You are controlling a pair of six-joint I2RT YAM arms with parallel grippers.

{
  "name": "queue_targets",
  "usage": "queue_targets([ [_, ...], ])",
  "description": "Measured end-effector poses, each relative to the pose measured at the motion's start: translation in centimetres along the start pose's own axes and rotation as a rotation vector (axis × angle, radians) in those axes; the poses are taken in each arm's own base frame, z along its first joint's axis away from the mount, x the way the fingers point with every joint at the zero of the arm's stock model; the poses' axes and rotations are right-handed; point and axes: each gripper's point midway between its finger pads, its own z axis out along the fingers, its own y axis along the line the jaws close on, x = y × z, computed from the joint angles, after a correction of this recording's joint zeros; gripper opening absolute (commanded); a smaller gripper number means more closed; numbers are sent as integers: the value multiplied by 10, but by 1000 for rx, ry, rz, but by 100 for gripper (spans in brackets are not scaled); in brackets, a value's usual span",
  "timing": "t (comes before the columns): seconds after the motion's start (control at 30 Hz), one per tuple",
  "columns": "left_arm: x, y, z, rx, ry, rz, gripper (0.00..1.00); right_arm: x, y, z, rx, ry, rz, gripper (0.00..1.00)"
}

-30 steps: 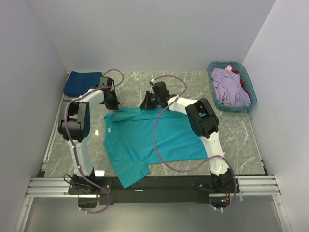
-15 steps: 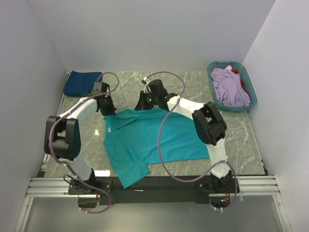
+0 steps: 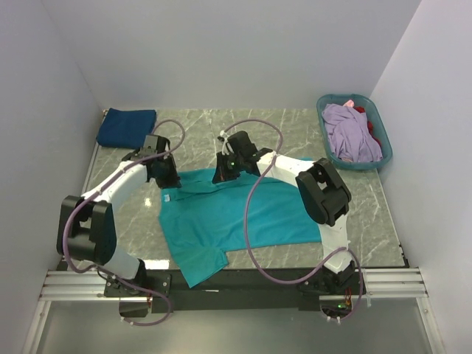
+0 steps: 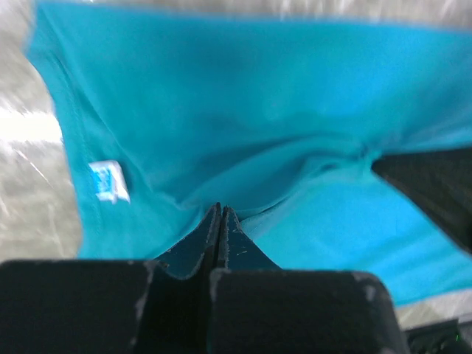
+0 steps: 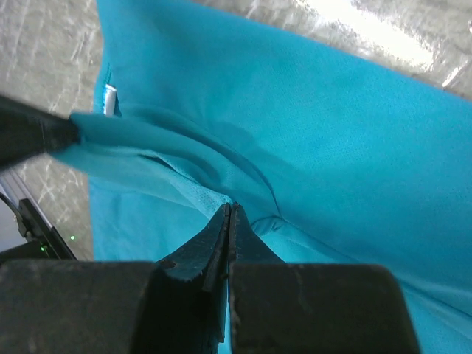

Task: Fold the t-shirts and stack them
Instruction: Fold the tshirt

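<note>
The whole worktop [image 3: 306, 131] is viewed from high behind the arm bases, angled downward. Each wrist view is taken very close along the left claw [image 4: 219, 210] or right claw [image 5: 229, 208]; the teal t-shirt [image 3: 206, 214] is shared by all three.

So the teal tee [image 3: 236, 217] lies mostly flat mid-table [image 3: 369, 206], one sleeve poking toward the near edge and a small white label on its left side. Its far edge is pulled up and creased. The navy tee [image 3: 127, 126] sits folded in the far-left corner. The lavender tee [image 3: 352, 134] is crumpled in the basket [image 3: 345, 97] at far right, with the red tee [image 3: 371, 127] peeking out beside it.
</note>
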Motion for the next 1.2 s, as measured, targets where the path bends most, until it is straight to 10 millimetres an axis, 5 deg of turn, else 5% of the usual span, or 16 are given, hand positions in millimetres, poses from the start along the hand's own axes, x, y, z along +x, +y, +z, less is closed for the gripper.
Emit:
queue_targets([
  [0.33, 65, 11, 1, -1, 127, -28, 1, 23, -5, -4, 8, 78, 16, 1],
  [0.77, 102, 11, 7, 18, 198, -32, 8, 40, -5, -8, 8, 152, 30, 8],
  [1.2, 117, 16, 0, -2, 228, -34, 51, 63, -11, -19, 36, 253, 30, 37],
])
